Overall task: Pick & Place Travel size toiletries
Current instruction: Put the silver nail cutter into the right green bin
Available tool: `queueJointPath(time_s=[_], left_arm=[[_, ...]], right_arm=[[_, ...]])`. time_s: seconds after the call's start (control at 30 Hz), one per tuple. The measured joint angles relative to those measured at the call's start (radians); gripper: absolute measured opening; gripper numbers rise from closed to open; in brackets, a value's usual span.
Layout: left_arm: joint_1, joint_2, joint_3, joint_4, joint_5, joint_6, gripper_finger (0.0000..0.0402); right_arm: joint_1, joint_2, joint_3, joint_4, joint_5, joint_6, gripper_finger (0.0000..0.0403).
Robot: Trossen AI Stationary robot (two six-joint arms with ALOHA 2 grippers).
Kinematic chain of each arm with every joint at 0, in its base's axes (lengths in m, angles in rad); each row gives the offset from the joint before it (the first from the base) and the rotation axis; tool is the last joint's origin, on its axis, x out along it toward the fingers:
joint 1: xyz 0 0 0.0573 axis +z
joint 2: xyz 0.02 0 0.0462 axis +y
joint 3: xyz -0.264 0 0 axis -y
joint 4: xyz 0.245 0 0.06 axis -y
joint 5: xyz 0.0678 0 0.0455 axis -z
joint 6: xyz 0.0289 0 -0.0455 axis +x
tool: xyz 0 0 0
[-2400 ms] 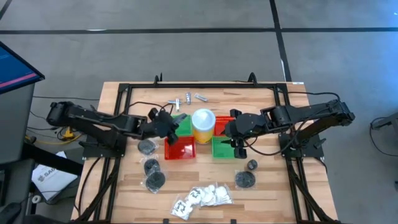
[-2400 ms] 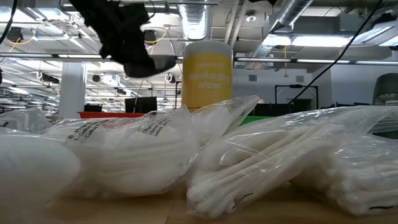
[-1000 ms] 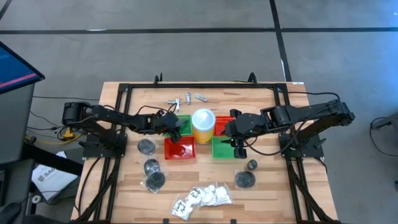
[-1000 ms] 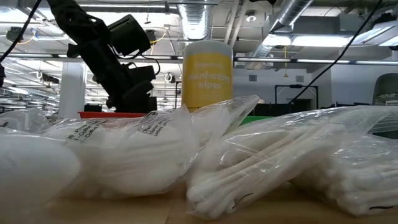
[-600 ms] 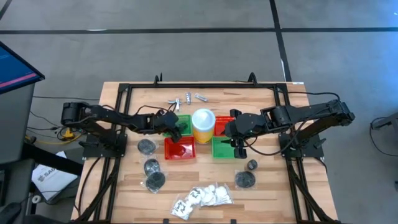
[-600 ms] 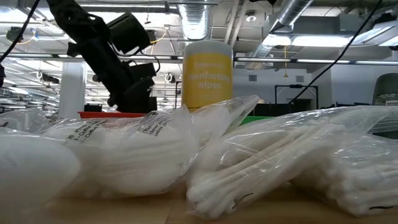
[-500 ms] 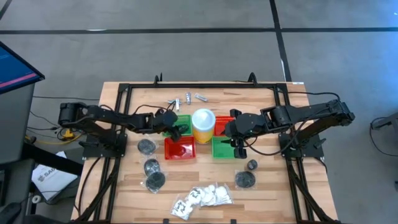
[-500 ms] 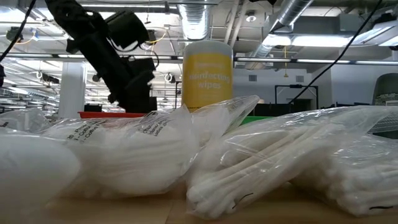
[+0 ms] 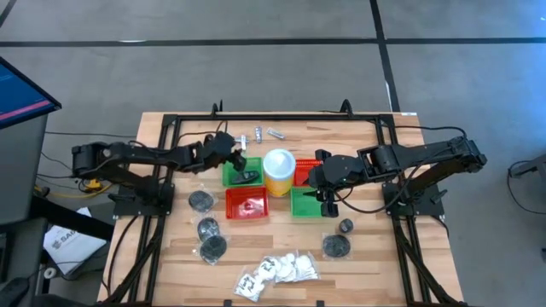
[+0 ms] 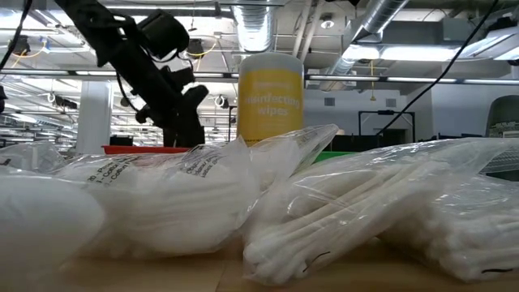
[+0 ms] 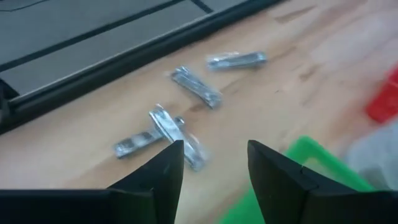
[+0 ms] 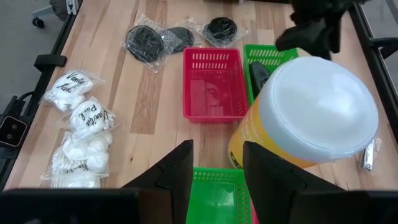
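My left gripper hangs open and empty just beyond the far left corner of a green basket. A dark piece lies in that basket. Four silvery metal pieces lie on the wood, two of them crossed, ahead of the left gripper. My right gripper hangs open and empty above another green basket. Dark round pieces in clear bags lie at the left, and two at the right. White packets lie at the near edge.
A yellow cup with a white lid stands between the baskets. A red basket sits near the left green one, and another red one beyond the right green one. A black frame rims the table.
My left gripper has come down and drawn back from over the green basket toward the table's far left, turning a little as it went. The dark piece now lies uncovered in that basket. My right arm has kept still.
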Motion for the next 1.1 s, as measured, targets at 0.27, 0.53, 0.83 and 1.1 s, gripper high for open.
queueJointPath(time_s=[0.27, 0.53, 0.83, 1.1], left_arm=[[0.130, 0.072, 0.000, 0.081, 0.127, 0.016, 0.0163], [0.193, 0.158, 0.027, 0.129, 0.177, 0.007, 0.0163], [0.197, 0.274, 0.128, 0.126, 0.185, 0.009, 0.0163], [0.206, 0.320, 0.138, 0.119, 0.185, -0.044, 0.0163]], right_arm=[[0.000, 0.000, 0.000, 0.000, 0.000, 0.000, 0.0128], [-0.001, 0.000, 0.000, 0.000, 0.000, 0.000, 0.0128], [-0.001, 0.000, 0.000, -0.001, 0.000, 0.000, 0.0126], [-0.001, 0.000, 0.000, -0.007, 0.000, 0.008, 0.0126]])
